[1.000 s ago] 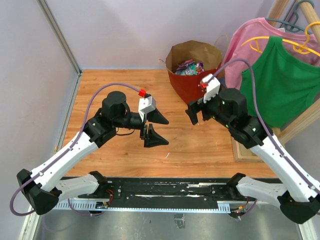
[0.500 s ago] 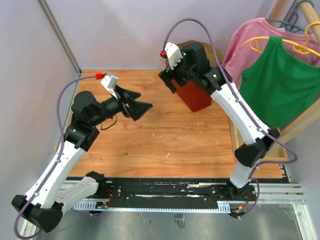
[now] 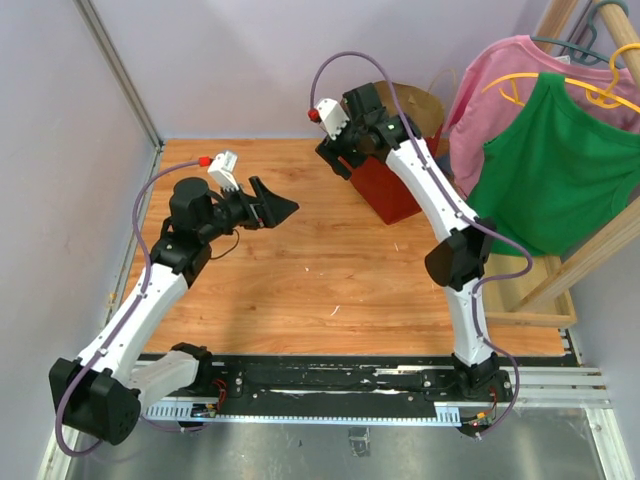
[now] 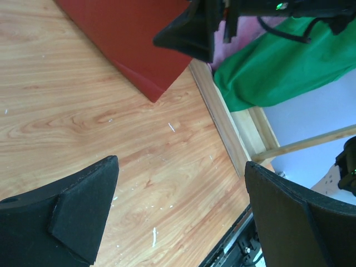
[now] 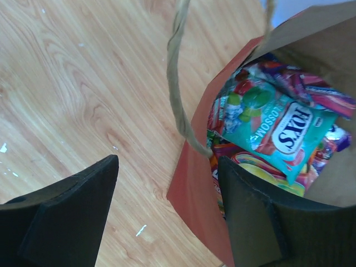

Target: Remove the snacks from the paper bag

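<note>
I am on the reach-in step: nothing is out yet. The snacks (image 5: 278, 133) all lie inside the paper bag (image 3: 395, 195), which stands upright at the far side of the desk (image 3: 330, 270), beside the hanging green shirt (image 3: 560, 170).

My right tool (image 5: 167, 167) hangs above the bag's rim on the open-desk side, its jaws apart and gripping nothing. From its wrist view one finger sits over bare wood and the other over the bag's mouth, with the twisted handle (image 5: 173, 72) looping up between them. My left tool (image 3: 275, 200) hovers over the middle of the desk, jaws spread wide and empty, well apart from the bag.

As I judge it, the next move is to close the right tool on the bag's rim, between its fingers. Then I should keep hold of the rim with that tool. That glossy wrapper may slip, and catching the handle could tip the bag.
</note>
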Controlling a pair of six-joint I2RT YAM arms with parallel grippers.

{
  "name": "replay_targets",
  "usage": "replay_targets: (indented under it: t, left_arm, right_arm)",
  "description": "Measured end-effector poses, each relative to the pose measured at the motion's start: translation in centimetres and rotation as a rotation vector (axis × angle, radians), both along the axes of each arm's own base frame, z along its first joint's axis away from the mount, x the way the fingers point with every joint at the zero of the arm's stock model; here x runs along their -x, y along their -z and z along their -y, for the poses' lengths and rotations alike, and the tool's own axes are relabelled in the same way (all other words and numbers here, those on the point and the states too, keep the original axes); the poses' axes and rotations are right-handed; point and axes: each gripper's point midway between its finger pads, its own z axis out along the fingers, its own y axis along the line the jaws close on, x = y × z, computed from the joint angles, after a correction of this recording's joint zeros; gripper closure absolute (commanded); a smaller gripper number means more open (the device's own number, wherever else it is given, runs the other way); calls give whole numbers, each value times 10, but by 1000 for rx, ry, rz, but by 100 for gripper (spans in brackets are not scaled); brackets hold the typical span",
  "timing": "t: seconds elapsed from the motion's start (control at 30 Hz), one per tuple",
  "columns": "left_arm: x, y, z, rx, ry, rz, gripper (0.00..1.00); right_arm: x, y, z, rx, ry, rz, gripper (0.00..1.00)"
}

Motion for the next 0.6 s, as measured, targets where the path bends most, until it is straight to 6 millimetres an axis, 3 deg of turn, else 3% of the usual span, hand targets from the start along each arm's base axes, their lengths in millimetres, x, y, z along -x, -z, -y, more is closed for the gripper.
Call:
replay_targets:
  t: [0.1, 0.2, 0.33, 0.5, 0.6]
  left_arm:
    - [-5, 2, -4, 0, -14, -1, 0]
    - [-12, 9, -9, -2, -36, -15, 0]
    - [-22, 23, -21, -4, -77, -55, 0]
    - [-34, 30, -51, 26, -178, -89, 0]
    - [-38, 31, -79, 58, -269, -102, 0]
  right_arm:
    - [-6, 28, 0, 38, -9, -45, 31]
    - [-9, 40, -1, 53, -14, -61, 43]
    - [-12, 39, -3, 47, -18, -43, 69]
    - [-16, 44, 0, 73, 20, -4, 94]
    - [-16, 46, -3, 116, 42, 32, 99]
